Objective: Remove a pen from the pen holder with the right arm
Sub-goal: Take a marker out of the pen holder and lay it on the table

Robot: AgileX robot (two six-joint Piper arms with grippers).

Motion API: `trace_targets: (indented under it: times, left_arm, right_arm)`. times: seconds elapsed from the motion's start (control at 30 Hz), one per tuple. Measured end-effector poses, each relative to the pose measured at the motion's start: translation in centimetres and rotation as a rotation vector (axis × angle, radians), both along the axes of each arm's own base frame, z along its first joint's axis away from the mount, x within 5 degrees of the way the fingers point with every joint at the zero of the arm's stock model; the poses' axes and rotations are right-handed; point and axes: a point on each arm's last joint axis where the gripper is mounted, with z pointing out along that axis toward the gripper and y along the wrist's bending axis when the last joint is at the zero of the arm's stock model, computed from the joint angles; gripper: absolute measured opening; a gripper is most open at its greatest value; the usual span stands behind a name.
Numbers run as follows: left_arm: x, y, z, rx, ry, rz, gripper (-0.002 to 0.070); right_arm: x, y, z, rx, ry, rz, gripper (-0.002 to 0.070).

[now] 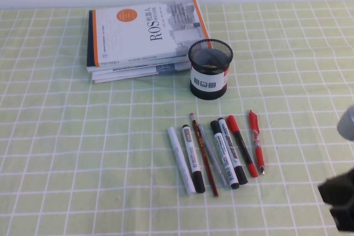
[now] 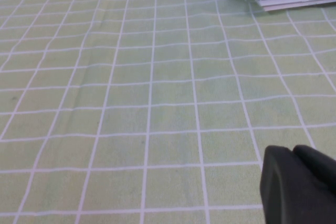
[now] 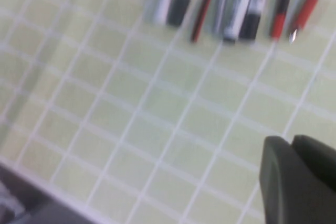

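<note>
The black mesh pen holder stands upright in front of the books, and the top book's orange edge shows at its far rim. Several pens and markers lie side by side on the cloth in front of it, the red pen on the right end. My right gripper hovers low at the near right edge of the table, well away from the holder, shut with nothing in it. The right wrist view shows its fingers closed together, with the pen row beyond them. My left gripper is shut over bare cloth.
A stack of books lies behind and left of the holder. A green checked cloth covers the table. Its near edge shows in the right wrist view.
</note>
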Motion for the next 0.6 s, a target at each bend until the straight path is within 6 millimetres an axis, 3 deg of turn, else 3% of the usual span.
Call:
trace_targets:
  times: [0.13,0.3,0.47,0.6]
  left_arm:
    - [0.0,0.0,0.0,0.0,0.0,0.0,-0.0006]
    - [0.0,0.0,0.0,0.0,0.0,0.0,-0.0006]
    - [0.0,0.0,0.0,0.0,0.0,0.0,-0.0006]
    - [0.0,0.0,0.0,0.0,0.0,0.0,-0.0006]
  right_arm:
    - [-0.7,-0.5,-0.4,-0.053,0.08,0.006,-0.0012]
    - [-0.5,-0.8,-0.4,-0.093,0.045,0.002,-0.0012]
    - [0.2,-2.5,-0.6,-0.018,-0.103,-0.087,-0.0012]
    - [0.2,-4.9,-2.7,0.096,-0.264,-0.191,-0.0012]
